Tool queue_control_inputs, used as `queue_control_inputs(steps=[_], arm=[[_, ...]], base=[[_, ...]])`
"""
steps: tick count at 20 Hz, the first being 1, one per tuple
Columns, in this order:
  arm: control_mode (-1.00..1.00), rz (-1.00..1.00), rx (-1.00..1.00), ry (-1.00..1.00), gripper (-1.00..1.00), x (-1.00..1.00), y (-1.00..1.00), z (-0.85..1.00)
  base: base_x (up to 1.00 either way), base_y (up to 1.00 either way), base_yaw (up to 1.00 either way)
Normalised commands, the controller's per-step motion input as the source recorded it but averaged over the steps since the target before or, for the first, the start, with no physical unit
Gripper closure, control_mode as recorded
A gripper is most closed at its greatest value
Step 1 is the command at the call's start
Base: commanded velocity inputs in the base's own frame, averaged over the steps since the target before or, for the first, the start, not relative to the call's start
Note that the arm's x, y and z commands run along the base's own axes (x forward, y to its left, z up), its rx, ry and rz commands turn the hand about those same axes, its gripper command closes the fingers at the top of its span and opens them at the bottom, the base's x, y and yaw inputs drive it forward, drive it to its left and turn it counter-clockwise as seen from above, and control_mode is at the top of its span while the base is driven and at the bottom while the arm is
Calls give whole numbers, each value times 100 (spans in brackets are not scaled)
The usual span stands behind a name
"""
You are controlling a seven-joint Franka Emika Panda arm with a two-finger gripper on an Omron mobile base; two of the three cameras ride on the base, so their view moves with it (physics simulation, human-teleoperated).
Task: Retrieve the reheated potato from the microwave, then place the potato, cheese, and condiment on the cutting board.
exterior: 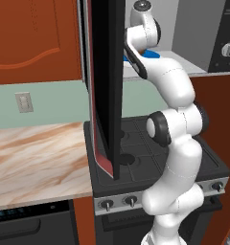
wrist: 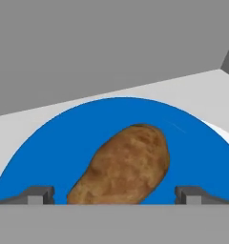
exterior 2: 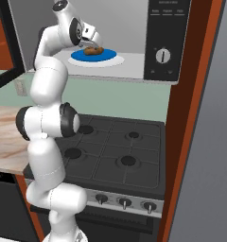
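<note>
Microwave [exterior 2: 168, 42] door [exterior: 107, 91] swung fully open, edge-on in the left base view. The arm reaches into the cavity. Hand [exterior 2: 92, 45] sits just above and around the potato [exterior 2: 93, 51], fingers spread wide apart, nothing clamped.

Hand view: potato [wrist: 123, 167] lies between the two fingertips [wrist: 40, 194], one tip on each side, both clear of the skin (no contact seen). The potato lies tilted, long axis running from lower left to upper right of that view.

Potato rests on a round blue plate [exterior 2: 110, 55], which lies on a white turntable disc [exterior 2: 120, 60] on the microwave floor. White knob [exterior 2: 162, 55] on the control panel at right.

Below the microwave: black gas stove [exterior 2: 134, 156]. To its left, marble-patterned countertop [exterior: 35, 158].
</note>
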Motion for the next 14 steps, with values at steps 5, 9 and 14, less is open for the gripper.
queue_control_inputs(steps=[5,9,14], arm=[[-100,0,0,1,-100,23,0,-4],[-100,-2,0,3,-100,13,0,0],[-100,-3,0,3,-100,9,0,0]], base=[[0,0,0],[0,0,0],[0,0,0]])
